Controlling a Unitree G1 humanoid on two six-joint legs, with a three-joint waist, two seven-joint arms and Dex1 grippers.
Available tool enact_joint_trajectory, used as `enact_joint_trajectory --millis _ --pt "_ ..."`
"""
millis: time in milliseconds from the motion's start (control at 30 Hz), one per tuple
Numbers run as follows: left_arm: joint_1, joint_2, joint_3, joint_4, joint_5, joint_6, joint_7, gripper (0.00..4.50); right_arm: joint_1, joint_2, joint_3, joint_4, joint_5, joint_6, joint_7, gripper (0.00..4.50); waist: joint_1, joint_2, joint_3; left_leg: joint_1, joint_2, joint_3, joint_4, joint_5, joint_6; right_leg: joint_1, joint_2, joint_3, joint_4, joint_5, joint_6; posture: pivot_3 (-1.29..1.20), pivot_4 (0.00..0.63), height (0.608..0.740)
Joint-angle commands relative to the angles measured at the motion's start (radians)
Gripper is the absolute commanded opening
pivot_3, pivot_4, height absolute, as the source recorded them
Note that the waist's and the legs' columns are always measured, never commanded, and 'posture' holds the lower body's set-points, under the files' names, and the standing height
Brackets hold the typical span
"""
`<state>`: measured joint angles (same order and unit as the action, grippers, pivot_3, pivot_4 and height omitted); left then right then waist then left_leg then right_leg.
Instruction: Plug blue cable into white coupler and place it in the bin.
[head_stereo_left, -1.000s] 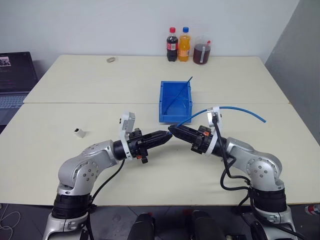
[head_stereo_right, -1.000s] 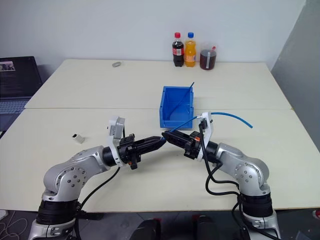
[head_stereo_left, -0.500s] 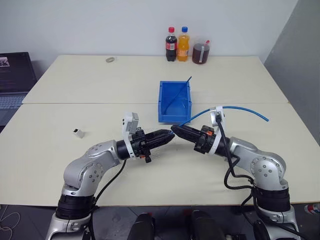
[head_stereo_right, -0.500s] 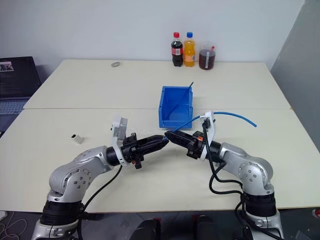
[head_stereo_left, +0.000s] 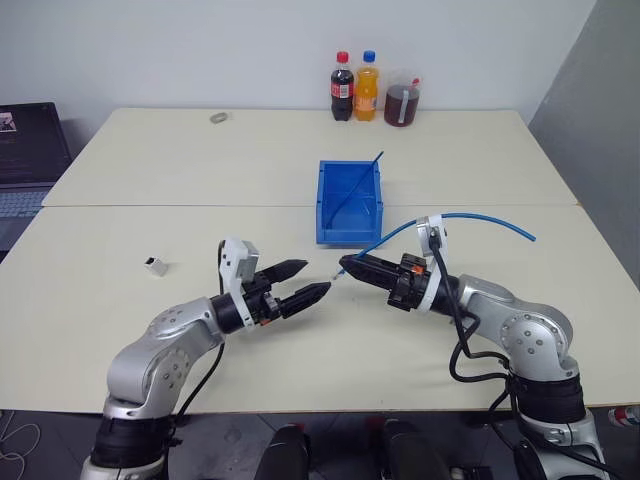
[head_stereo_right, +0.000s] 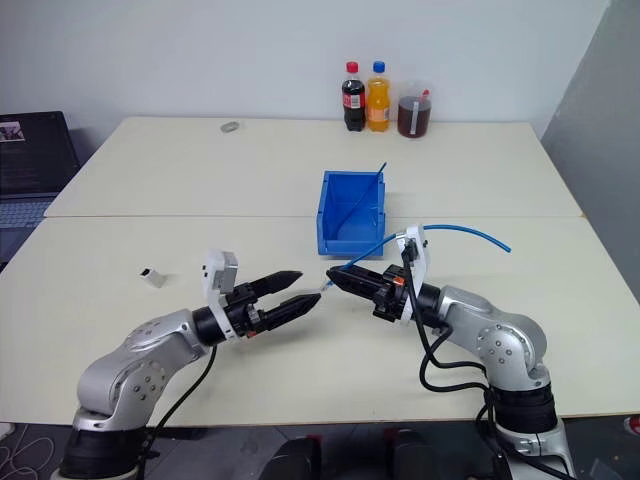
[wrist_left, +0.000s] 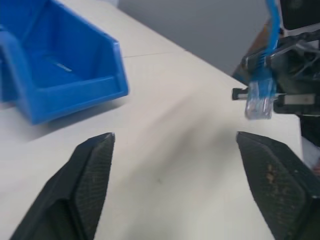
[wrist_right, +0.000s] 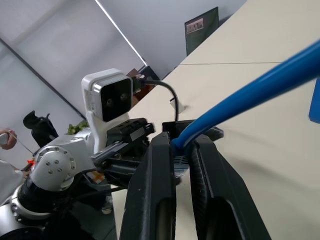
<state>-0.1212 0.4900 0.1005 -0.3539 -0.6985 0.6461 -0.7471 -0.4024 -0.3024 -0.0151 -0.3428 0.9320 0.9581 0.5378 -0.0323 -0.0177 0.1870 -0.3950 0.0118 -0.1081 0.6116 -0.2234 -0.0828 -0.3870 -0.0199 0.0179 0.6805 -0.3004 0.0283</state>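
left gripper: jaws were spread wide, nothing held, pointed toward the plug.
right gripper: jaws were clamped on the blue cable just behind its clear plug, cord trailing back over the arm.
white coupler: seen on the table well to the left, nearer the left arm, unplugged.
bin: seen behind both grippers, 1 dark strand inside.

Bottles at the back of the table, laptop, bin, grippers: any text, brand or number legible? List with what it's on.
None can be read.
Dark cola bottle: a red label band, print too small.
Orange soda bottle: label too small.
Jar of dark liquid: no text visible.
Laptop screen: content too small.
Bin, blue cable, left gripper, right gripper: no markings visible.
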Motion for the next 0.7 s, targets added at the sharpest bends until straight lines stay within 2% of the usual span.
enact_joint_trajectory --millis 33,167,300,533,700 --pt "0.118 -0.015 0.028 -0.104 0.073 -0.07 0.092 4.5 0.012 -0.022 -0.015 0.0 -0.026 -0.05 0.027 0.11 -0.001 0.0 0.0 0.0 0.0 0.0 0.0 0.0 0.0 0.0 0.0 0.0 0.0 0.0 0.0 0.0 0.15 0.74" --pt "0.189 -0.151 0.05 -0.105 0.295 -0.219 0.386 4.5 0.027 -0.037 -0.014 0.003 -0.043 -0.072 0.034 0.11 0.004 0.0 0.0 0.0 0.0 0.0 0.0 0.0 0.0 -0.001 0.0 0.001 0.0 0.0 -0.001 0.0 0.15 0.74" --pt "0.237 -0.313 0.066 -0.158 0.481 -0.221 0.702 4.5 0.039 -0.046 -0.017 0.004 -0.052 -0.085 0.04 0.11 0.006 -0.001 0.0 -0.001 0.0 0.0 0.001 0.0 0.0 0.0 0.0 0.0 0.0 0.001 -0.001 0.0 0.15 0.74" --pt "0.165 -0.471 0.109 -0.091 0.597 -0.178 0.965 4.5 0.031 -0.059 -0.024 0.021 -0.055 -0.091 0.048 0.11 0.006 -0.001 0.0 -0.001 0.0 0.0 0.002 0.0 0.0 0.0 0.0 0.0 0.0 0.002 0.0 0.0 0.15 0.74" --pt "-0.015 -0.565 0.195 0.06 0.628 -0.158 1.162 4.5 0.011 -0.073 -0.021 0.033 -0.051 -0.086 0.056 0.11 0.007 -0.002 0.0 -0.002 -0.001 -0.001 0.003 0.0 0.0 0.0 0.0 -0.001 0.0 0.002 0.001 0.0 0.15 0.74"
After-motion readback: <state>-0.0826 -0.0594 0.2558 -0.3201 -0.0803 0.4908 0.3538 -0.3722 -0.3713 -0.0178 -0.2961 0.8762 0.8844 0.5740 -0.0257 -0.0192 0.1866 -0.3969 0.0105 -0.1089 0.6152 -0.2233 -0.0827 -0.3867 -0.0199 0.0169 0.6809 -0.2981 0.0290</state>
